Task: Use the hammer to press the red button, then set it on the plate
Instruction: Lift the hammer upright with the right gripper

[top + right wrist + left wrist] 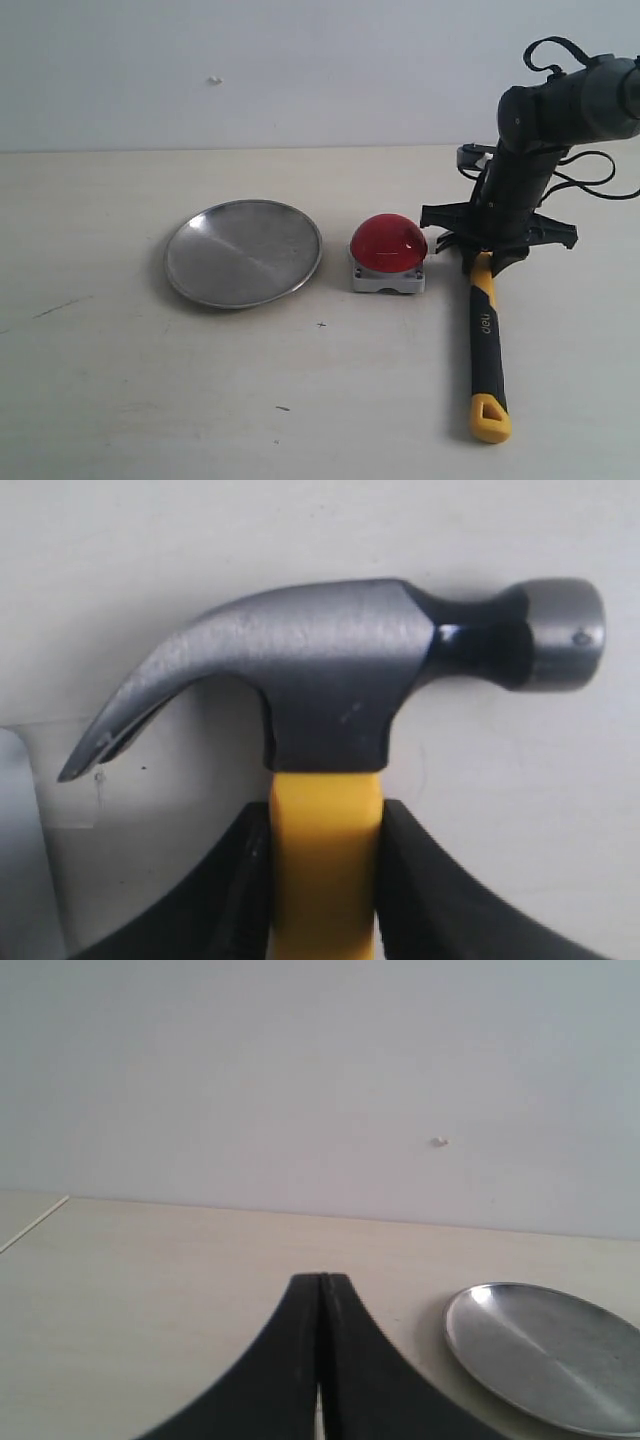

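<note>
We see the right gripper (325, 825) clenched on the hammer (485, 330) just below its head, the hammer lying on the table (100, 380) beside the red button (388, 242), outside the plate (243, 252), the left gripper (321, 1290) pressed closed.

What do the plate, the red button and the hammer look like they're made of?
The plate: likely metal, silvery brushed finish with streaked reflections. The red button: probably plastic, a glossy dome with sharp highlights on a matte grey-white base. The hammer: head looks like dark steel, smooth with fine scratches; the yellow-and-black handle may be rubber or plastic, can't tell which.
</note>
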`<state>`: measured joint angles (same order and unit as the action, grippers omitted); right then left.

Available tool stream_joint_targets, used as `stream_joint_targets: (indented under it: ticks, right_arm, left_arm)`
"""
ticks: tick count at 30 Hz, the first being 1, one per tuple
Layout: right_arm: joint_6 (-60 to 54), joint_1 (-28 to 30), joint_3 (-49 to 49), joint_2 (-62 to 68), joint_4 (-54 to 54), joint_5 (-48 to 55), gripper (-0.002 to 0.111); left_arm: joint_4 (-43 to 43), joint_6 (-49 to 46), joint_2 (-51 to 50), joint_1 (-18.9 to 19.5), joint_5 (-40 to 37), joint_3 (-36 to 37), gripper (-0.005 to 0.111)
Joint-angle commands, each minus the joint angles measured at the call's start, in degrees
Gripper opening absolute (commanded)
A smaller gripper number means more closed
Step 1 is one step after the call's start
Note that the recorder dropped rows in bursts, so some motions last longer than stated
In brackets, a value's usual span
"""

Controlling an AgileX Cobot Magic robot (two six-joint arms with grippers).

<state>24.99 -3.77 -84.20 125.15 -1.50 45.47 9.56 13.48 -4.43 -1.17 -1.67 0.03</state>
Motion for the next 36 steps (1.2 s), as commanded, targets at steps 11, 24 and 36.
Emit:
stream_joint_targets:
  ticks: [11,24,36]
  right_arm:
    - [-24.99,5.35,13.35,-23.97,19.96,-5.95,0.0]
    - [-54.91,11.07,30.08,-46.42,54.28,-13.19,0.0]
    - [-87.32,11.07,40.98,-54.82,94.76,-5.19,0.0]
  left_arm:
    - [0.26,0.23,0.3,0.07,0.02,-0.03,0.0]
    - [0.26,0.23,0.3,0.07,0.02,-0.03,0.0]
    - [0.26,0.23,0.3,0.07,0.02,-0.03,0.0]
